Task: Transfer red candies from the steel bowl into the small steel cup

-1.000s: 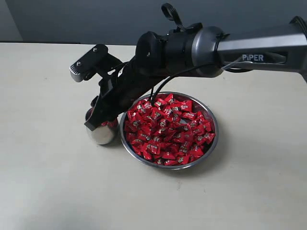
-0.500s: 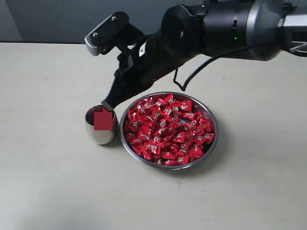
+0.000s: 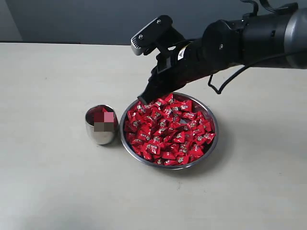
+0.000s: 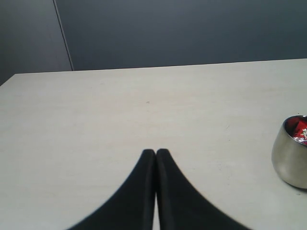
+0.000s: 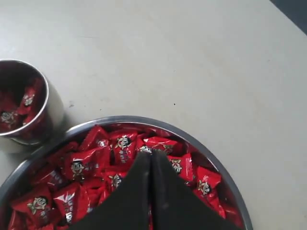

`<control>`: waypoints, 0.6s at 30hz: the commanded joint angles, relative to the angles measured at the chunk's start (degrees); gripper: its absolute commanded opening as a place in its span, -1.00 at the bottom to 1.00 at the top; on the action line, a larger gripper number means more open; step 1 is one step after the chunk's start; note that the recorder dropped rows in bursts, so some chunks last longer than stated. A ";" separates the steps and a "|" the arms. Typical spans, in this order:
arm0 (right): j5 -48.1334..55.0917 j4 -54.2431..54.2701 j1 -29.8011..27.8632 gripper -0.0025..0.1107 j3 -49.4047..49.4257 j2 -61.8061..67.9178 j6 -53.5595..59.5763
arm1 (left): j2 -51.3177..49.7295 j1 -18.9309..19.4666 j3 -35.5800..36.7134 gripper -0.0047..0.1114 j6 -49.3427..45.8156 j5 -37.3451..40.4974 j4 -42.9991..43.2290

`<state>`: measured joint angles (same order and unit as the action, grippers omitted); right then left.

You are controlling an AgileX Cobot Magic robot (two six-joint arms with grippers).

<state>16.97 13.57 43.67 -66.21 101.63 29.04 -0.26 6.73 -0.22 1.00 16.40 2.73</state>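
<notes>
The steel bowl (image 3: 215, 139) sits right of centre, heaped with red candies (image 3: 170, 132). The small steel cup (image 3: 100, 133) stands just left of it, with a few red candies inside (image 5: 19, 108). My right gripper (image 3: 144, 101) hovers shut over the bowl's back left edge. In the right wrist view its tips (image 5: 151, 155) are pressed together above the candies (image 5: 91, 163), with nothing between them, and the cup (image 5: 53, 108) is off to one side. My left gripper (image 4: 156, 152) is shut and empty over bare table, with the cup (image 4: 290, 160) at the edge of its view.
The pale tabletop (image 3: 53, 182) spreads around the cup and bowl. A dark wall (image 3: 72, 19) runs behind the table's back edge. The right arm's dark body (image 3: 249, 40) crosses above the back right of the table.
My right gripper has lifted away from the cup and swung right, and now hangs over the bowl's back left edge. The cup and bowl have stayed put.
</notes>
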 commanded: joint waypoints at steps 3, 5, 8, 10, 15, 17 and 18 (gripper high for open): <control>0.91 -0.41 -0.31 -0.97 -2.96 4.59 1.09 | 0.26 0.03 0.22 -0.91 0.09 -0.11 -0.16; 0.91 -0.42 -0.31 -0.97 -4.03 5.89 1.09 | 0.26 0.03 0.22 -0.91 0.09 -0.11 -0.16; 1.99 -0.42 -0.57 -0.97 -5.98 7.83 1.09 | 0.26 0.03 0.22 -0.91 0.09 -0.11 -0.16; 3.28 -0.30 -1.08 -0.97 -7.31 8.96 1.09 | 0.26 0.03 0.22 -0.91 0.09 -0.11 -0.16; 5.67 2.30 -3.05 -0.97 -8.36 10.45 1.53 | 0.26 0.03 0.22 -0.91 0.09 -0.11 -0.16; 6.34 2.19 -3.05 -0.97 -8.36 10.93 2.50 | 0.26 0.03 0.22 -0.91 0.09 -0.11 -0.16; 6.34 2.34 -3.05 -0.97 -8.36 11.27 2.61 | 0.26 0.03 0.22 -0.91 0.09 -0.11 -0.16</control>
<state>22.37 15.30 40.96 -74.13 112.21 30.58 -0.26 6.73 -0.22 1.00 16.40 2.73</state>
